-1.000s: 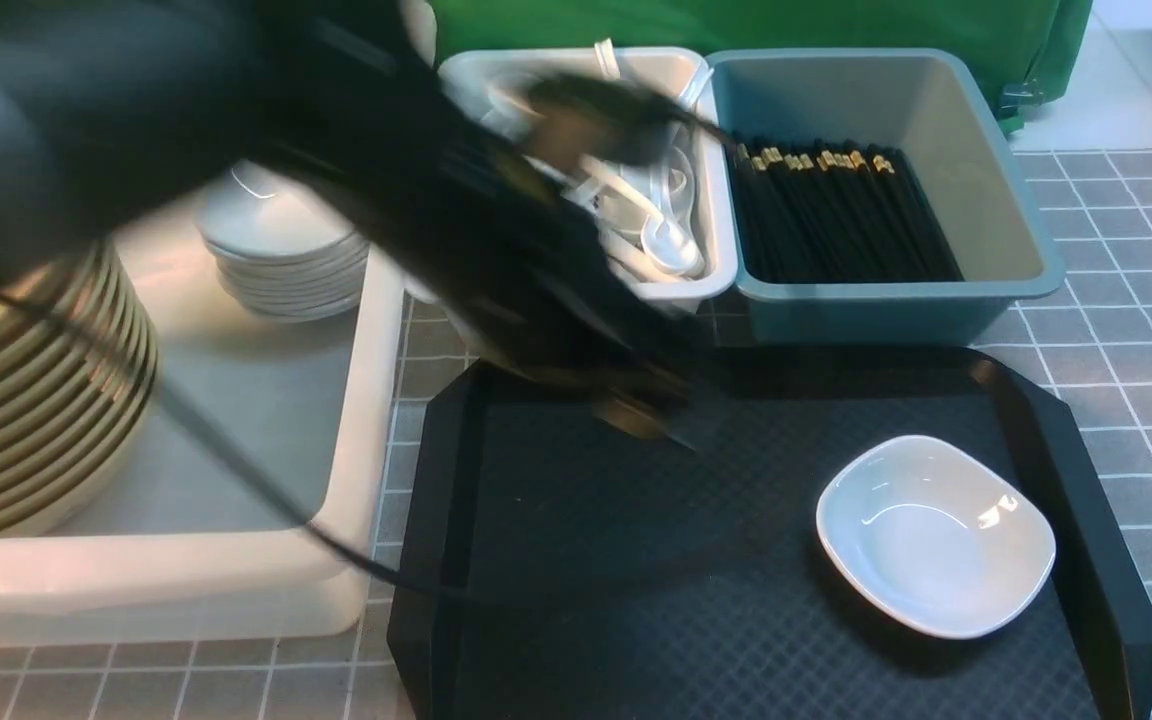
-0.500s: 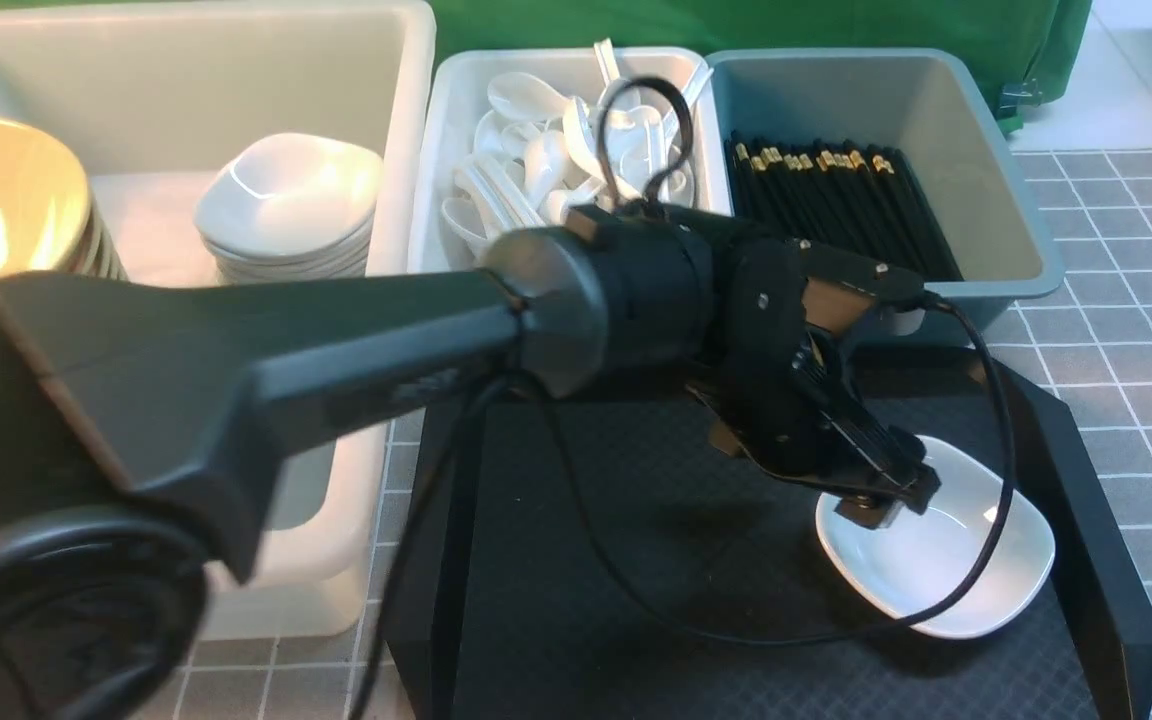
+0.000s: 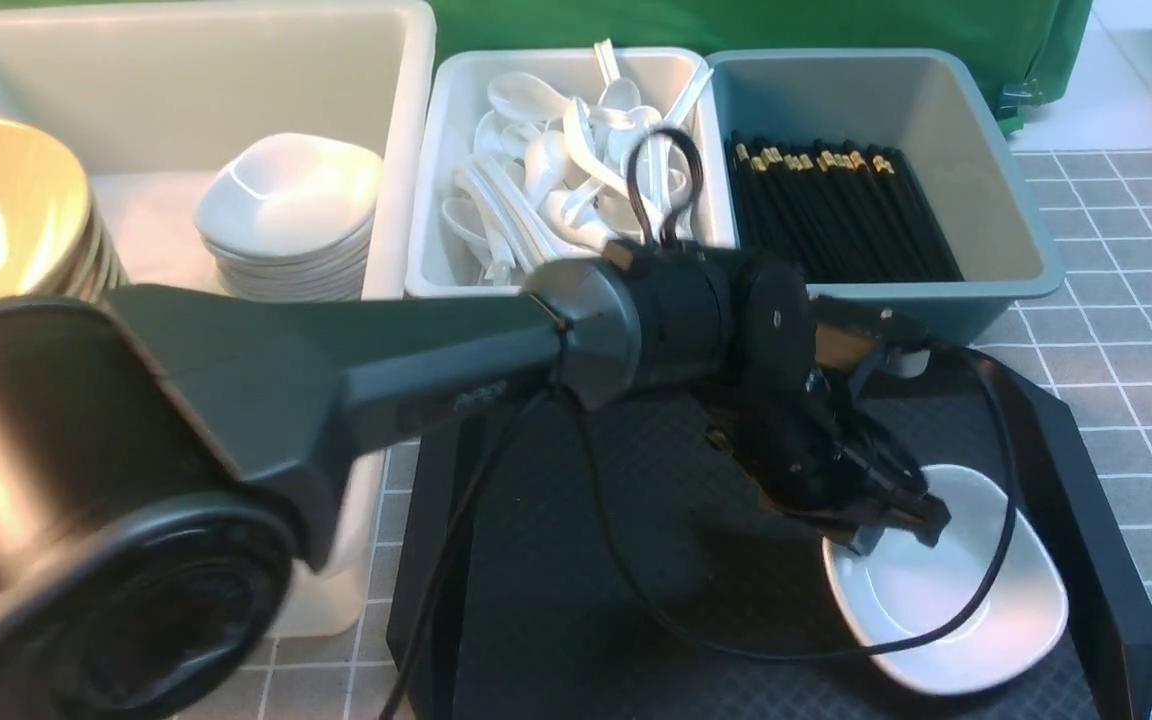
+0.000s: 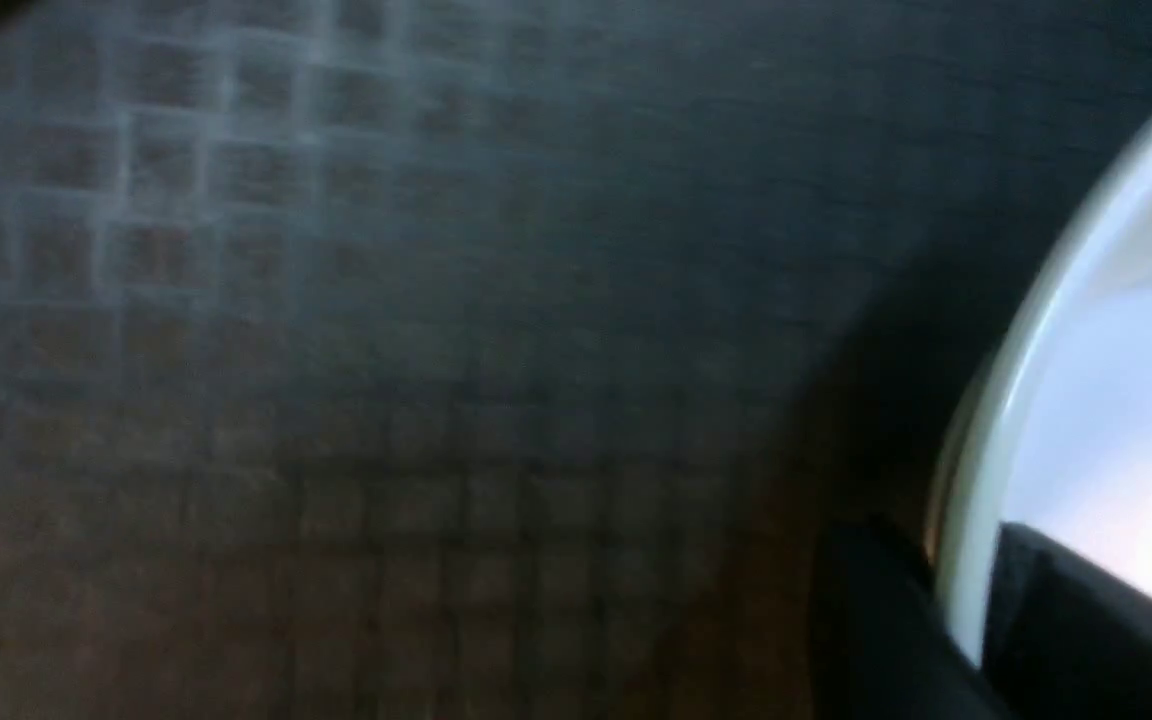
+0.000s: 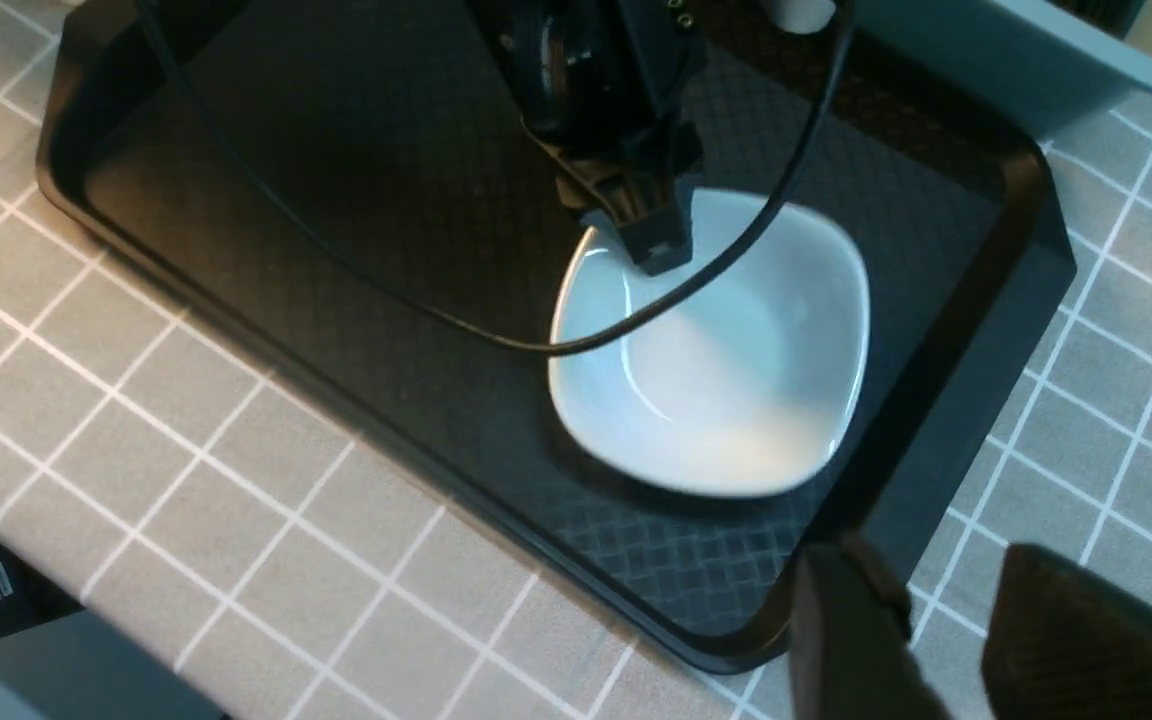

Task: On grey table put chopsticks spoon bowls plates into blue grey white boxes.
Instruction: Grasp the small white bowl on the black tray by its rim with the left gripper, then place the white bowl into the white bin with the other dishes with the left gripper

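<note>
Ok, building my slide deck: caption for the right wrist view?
Left tool pinches the rim of a small glossy white rounded-square plate on the black textured tray.

Tray: a black tray [image 4: 386, 350] fills most of the frame, its surface pressed with a fine grid of small squares.
Sharpness: the whole picture is soft and blurred, so the grid lines smear.
Light: a pale bluish sheen lies on the tray toward one corner; the rest is dim and brownish.
Plate: a glossy white plate [image 4: 1116, 380] cuts in from one side edge, showing only a curved stretch of rim and a slice of its pale inside.
Shadow: a dark band lies on the tray just beside the plate's rim.
Left gripper: the left gripper [image 4: 951, 570] appears in the corner by the plate as two black fingers [image 4: 876, 620], one outside the rim and one inside, with the rim pinched between them.
</note>
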